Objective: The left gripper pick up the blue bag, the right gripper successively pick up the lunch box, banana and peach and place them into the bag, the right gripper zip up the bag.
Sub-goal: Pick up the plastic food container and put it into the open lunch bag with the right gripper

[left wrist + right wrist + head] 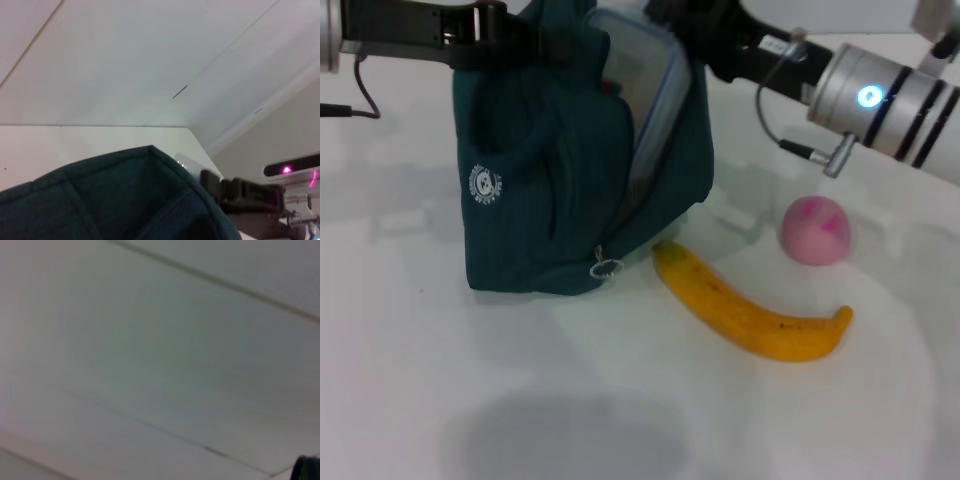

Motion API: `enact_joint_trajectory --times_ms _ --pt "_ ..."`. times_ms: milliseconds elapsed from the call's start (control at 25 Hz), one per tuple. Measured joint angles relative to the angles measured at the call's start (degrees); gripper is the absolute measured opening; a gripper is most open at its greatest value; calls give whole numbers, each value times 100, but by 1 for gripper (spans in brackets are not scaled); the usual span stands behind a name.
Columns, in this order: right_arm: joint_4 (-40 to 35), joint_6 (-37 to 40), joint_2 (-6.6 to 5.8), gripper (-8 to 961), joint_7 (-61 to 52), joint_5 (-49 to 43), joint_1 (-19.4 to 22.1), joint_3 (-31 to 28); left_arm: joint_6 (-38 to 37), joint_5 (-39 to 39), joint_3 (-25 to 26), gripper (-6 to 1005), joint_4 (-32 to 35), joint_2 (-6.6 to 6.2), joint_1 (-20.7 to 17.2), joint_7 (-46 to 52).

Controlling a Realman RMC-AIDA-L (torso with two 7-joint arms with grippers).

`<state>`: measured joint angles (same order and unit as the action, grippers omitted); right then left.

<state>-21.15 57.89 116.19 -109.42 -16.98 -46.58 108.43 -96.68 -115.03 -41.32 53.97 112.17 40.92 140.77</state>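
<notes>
The left gripper reaches in from the left at the top of the blue bag; whether its jaws are clamped on the fabric cannot be told. The bag stands on the white worktop directly below them, mouth open. The lunch box sits tilted in that mouth, just beneath the right gripper, whose jaws are hidden. The banana and the peach lie on the worktop well below the right jaws, apart from each other.
</notes>
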Motion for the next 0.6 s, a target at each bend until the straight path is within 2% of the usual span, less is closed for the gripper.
enact_joint_trajectory --times_ms 160,400,600 --pt "-25 22 0 182 -5 -3 -90 227 0 0 11 75 -89 1 4 -11" --pt "-120 152 -13 197 103 37 187 152 1 -1 42 76 -89 -26 -35 -14" --pt "-55 700 -113 386 370 -5 430 -243 23 -1 62 76 -82 -52 -97 -15"
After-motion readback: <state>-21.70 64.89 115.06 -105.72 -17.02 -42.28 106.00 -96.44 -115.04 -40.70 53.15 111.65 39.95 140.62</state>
